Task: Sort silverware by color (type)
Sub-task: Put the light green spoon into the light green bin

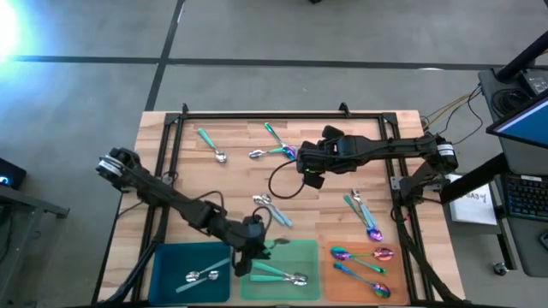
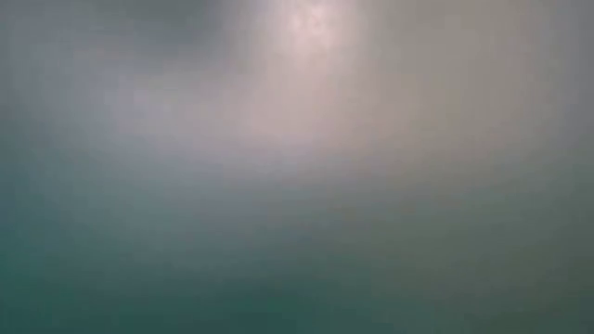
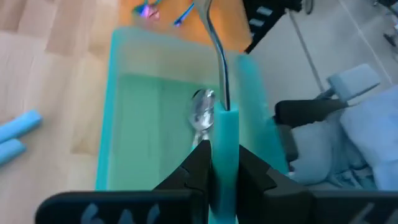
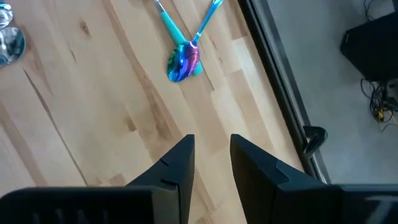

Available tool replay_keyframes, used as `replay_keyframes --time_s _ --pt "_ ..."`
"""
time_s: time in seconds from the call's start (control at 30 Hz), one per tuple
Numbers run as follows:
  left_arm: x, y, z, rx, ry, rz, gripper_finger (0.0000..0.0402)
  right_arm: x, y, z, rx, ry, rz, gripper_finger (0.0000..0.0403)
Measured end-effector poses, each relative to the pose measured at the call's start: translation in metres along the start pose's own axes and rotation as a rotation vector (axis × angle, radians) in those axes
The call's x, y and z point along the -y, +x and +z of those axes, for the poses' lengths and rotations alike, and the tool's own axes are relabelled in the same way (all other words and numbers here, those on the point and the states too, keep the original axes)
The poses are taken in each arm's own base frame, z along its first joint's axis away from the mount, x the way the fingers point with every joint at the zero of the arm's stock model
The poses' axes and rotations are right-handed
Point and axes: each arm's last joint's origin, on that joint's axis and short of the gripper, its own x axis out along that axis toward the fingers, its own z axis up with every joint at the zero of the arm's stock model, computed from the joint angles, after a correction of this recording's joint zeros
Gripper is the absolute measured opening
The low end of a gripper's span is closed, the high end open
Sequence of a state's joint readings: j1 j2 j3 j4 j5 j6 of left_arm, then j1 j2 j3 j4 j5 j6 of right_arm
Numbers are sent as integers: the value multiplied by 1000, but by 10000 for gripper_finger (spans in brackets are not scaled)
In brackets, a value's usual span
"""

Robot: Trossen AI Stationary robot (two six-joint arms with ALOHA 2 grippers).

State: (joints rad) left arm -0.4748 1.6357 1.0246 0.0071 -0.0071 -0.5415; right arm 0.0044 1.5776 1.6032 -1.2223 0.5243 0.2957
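Left end effector [image 1: 250, 253] sits at the green tray's [image 1: 300, 257] near-left edge, beside the blue tray [image 1: 171, 265]. Right end effector [image 1: 301, 164] hovers mid-counter [image 1: 171, 154] by a crossed spoon cluster [image 1: 272, 150]. Iridescent spoons [image 1: 364, 261] lie on the orange tray [image 1: 402, 282].

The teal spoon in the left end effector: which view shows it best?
The left wrist view: the teal spoon fills the middle, its handle clamped between the left end effector fingers, above the green tray. The high view shows it small and partly hidden near. The low and right wrist views do not show it.
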Motion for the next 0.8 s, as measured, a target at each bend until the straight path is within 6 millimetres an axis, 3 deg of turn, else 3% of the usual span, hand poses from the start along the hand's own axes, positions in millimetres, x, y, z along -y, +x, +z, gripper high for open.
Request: replay_keyframes --time_s 0.23,0.53,0.8 --pt "-13 31 -18 -78 -7 -4 31 0 0 0 0 20 0 86" --pt "-14 40 -20 -119 -30 -51 38 0 0 0 -1 8 0 90" --pt "-14 48 -18 -155 -17 -121 68 0 0 0 -5 6 7 88"
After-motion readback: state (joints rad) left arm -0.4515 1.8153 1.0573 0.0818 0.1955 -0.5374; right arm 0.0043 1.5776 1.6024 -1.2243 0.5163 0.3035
